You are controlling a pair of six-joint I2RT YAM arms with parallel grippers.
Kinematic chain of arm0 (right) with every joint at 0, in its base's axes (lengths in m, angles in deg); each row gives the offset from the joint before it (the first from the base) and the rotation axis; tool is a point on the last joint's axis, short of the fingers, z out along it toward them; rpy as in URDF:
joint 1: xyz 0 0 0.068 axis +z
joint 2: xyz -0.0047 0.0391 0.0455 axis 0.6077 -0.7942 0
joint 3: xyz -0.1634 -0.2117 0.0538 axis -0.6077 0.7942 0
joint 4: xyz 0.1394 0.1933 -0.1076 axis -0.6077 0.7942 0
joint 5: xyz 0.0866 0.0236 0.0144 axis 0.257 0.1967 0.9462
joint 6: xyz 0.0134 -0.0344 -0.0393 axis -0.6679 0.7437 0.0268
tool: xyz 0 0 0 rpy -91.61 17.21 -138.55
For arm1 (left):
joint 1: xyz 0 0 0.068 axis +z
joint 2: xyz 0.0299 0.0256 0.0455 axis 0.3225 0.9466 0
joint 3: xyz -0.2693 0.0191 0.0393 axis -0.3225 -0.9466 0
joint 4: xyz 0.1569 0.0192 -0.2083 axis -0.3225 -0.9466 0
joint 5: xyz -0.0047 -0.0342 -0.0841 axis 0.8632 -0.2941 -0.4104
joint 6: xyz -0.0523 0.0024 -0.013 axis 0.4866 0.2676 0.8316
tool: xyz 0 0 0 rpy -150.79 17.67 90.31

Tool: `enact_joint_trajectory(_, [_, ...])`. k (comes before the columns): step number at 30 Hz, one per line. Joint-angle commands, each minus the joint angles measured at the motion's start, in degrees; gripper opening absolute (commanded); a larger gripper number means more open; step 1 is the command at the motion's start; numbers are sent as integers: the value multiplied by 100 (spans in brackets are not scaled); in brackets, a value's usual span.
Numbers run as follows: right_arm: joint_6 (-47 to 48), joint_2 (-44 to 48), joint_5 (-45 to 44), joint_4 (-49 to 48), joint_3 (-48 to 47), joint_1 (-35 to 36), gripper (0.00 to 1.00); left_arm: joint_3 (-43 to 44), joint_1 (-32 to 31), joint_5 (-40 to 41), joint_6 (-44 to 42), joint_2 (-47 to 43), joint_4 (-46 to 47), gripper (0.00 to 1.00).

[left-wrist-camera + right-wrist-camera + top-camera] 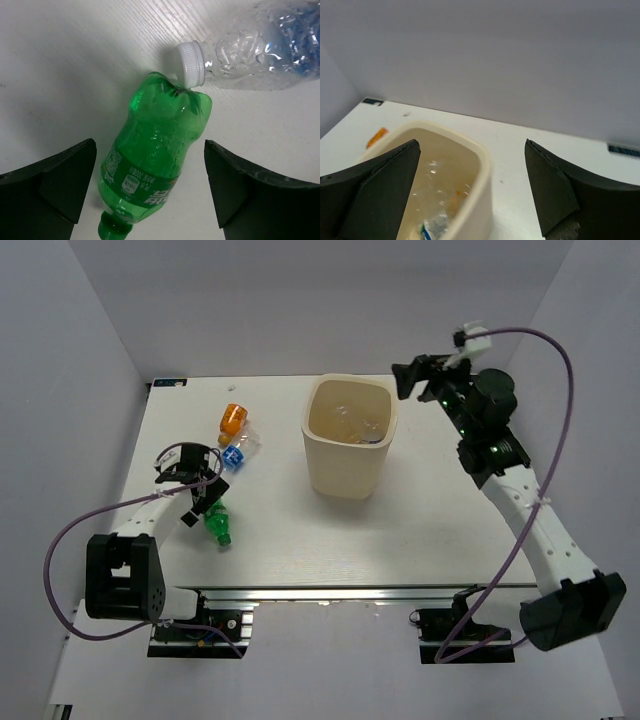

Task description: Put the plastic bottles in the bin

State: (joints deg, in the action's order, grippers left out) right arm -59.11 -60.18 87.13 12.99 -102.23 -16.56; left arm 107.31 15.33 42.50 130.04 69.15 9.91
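Both grippers gape wide and empty; three bottles lie on the table (400,540).
The left gripper (150,172) straddles the green bottle (160,140) near the left edge. The bottle's base meets the white cap of a clear blue-labelled bottle (270,45), and an orange bottle (232,420) lies farther back. The right gripper (471,150) hangs by the far right corner of the bin (345,485), which stands mid-table with clear bottles (437,225) inside.

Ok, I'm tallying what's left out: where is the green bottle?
In the top view the green bottle lies on the left side of the table, under the open left claw, its base by the white cap of a clear bottle.
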Motion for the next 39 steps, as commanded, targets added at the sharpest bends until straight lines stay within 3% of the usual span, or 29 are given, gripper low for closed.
enact_joint_trajectory(1, [-635, 452, -558, -95, 746, -668, 89, -119, -3, -158, 110, 112, 325, 96])
enact_joint_trajectory(4, [-1163, 804, -488, -51, 1458, -1109, 89, -111, -3, -97, 190, 262, 299, 89])
enact_joint_trajectory(6, [-1470, 989, -375, -51, 1792, -1461, 89, -119, -3, -9, 216, 306, 308, 76])
enact_joint_trajectory(7, [-1585, 1094, -234, -42, 2185, -1767, 89, -119, 6, 52, 234, 315, 308, 64])
enact_joint_trajectory(8, [-1586, 1095, -233, -34, 2189, -1770, 89, -119, 6, 53, 234, 315, 308, 64])
enact_joint_trajectory(10, [-1726, 1121, -233, 36, 2382, -1998, 89, -67, -3, 26, 225, 297, 168, 54])
enact_joint_trajectory(11, [-1770, 1112, -233, 98, 2400, -2016, 89, -23, -3, 104, 225, 236, 89, 44])
enact_joint_trajectory(16, [-2034, 1068, -321, 283, 2637, -2429, 89, 390, -3, 378, 243, -431, -438, 31])
enact_joint_trajectory(20, [-2061, 1033, -233, 265, 2743, -2534, 89, 873, -3, 439, 6, -1204, -81, 20])
enact_joint_trajectory(24, [-2008, 1007, -233, 309, 2734, -2578, 89, 1426, 6, 168, -328, -1601, 877, 16])
enact_joint_trajectory(29, [-1973, 1121, -268, 344, 2769, -2596, 89, 2268, -230, -1659, -565, -1154, 2547, 13])
enact_joint_trajectory(31, [-1938, 1174, -268, 344, 2778, -2605, 89, 2848, -912, -1610, -932, -821, 2506, 12])
enact_joint_trajectory(34, [-1841, 1261, -303, 380, 2796, -2614, 89, 3939, -1915, -862, -1769, -162, 2496, 16])
enact_joint_trajectory(39, [-1771, 1358, -523, 424, 2831, -2622, 89, 4897, -2296, -2055, -1875, 769, 2821, 19])
